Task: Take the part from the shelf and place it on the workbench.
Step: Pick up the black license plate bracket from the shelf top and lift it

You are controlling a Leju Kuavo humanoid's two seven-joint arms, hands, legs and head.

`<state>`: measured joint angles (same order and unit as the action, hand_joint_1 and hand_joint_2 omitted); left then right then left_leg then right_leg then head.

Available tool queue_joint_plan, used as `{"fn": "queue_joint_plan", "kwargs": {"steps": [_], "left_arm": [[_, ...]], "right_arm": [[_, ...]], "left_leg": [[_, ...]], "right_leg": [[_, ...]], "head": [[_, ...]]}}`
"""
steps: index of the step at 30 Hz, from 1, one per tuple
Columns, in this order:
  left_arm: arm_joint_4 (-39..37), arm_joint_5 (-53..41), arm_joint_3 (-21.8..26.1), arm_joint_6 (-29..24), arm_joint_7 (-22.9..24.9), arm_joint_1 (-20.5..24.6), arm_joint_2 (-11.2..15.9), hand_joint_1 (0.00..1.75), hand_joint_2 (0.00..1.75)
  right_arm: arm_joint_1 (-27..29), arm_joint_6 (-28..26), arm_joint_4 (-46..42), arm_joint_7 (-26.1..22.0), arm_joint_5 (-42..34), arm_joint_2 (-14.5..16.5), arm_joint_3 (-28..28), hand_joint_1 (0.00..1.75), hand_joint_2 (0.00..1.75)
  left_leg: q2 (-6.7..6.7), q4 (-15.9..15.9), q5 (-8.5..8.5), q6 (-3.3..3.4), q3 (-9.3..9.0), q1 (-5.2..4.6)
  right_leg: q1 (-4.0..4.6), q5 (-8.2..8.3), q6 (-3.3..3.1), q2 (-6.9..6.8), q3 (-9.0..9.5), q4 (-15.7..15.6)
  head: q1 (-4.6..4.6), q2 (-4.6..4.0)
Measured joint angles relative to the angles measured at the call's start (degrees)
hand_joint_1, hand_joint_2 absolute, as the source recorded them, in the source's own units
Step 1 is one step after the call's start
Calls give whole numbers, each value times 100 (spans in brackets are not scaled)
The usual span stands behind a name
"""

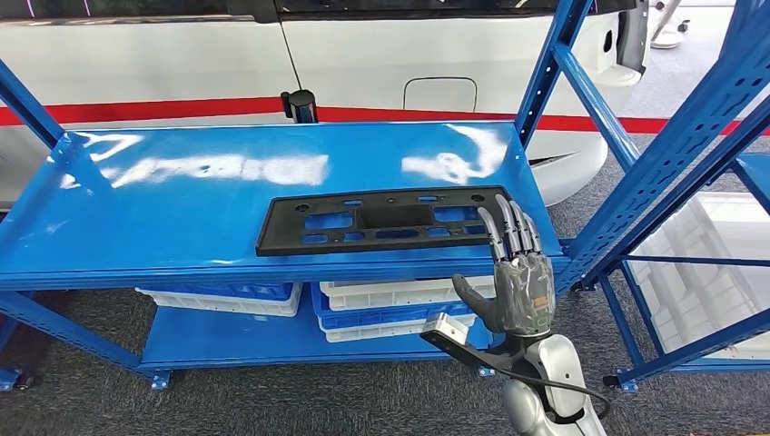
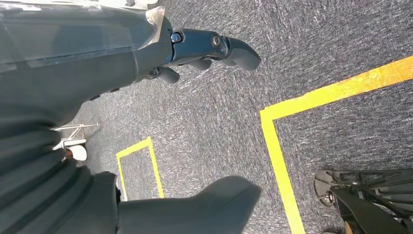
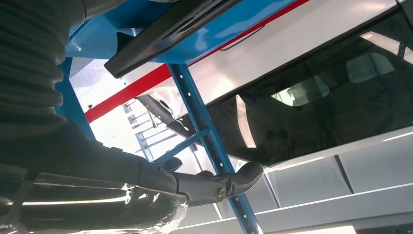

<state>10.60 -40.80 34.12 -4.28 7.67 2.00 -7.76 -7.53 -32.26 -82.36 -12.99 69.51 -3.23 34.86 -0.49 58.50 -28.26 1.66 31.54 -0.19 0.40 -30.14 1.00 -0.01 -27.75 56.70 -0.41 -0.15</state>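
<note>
**Right hand at near edge of shelf part, left arm hanging**

Head view: one flat black plastic part with rectangular cut-outs [image 1: 386,219] lies on the top deck of the glossy blue metal shelf [image 1: 182,195], toward its front edge and right of middle. One right hand [image 1: 514,274] is raised in front of the shelf, fingers [image 1: 508,225] straight and close together, tips overlapping the part's right end; thumb out to the side, nothing gripped. Contact with the part cannot be told. Three white plastic bins [image 1: 399,292] sit on the lower deck. One white car body with a red stripe [image 1: 363,68] stands behind the shelf.

Left wrist view: left hand [image 2: 195,51] hangs over grey carpet [image 2: 219,117], fingers extended, holding nothing. Two yellow tape outlines [image 2: 275,146] mark the floor.

Right wrist view: the part's dark edge [image 3: 165,36] shows against the blue deck, beside one blue upright [image 3: 204,131]. The right hand's fingers are extended, empty.
</note>
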Motion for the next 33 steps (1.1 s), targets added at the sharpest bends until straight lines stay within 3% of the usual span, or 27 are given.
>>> {"fn": "queue_joint_plan", "kwargs": {"steps": [12,26,33], "left_arm": [[0,-34,-3,24,0,0,34,0,175],[0,-422,-280,388,-122,-1,226,0,175],[0,-539,-356,410,-122,-1,272,0,175]], "right_arm": [[1,36,-2,36,25,-3,3,0,175],[117,986,-293,625,815,136,-105,0,175],[66,1080,-163,753,876,316,-183,0,175]], "left_leg": [[0,0,0,0,-1,0],[1,0,0,0,1,2],[-1,0,1,-1,3,2]], "right_leg": [[0,0,0,0,0,0],[1,0,0,0,-1,0],[1,0,0,-1,-2,0]], "head": [[-1,0],[-1,-1],[0,-1]]}}
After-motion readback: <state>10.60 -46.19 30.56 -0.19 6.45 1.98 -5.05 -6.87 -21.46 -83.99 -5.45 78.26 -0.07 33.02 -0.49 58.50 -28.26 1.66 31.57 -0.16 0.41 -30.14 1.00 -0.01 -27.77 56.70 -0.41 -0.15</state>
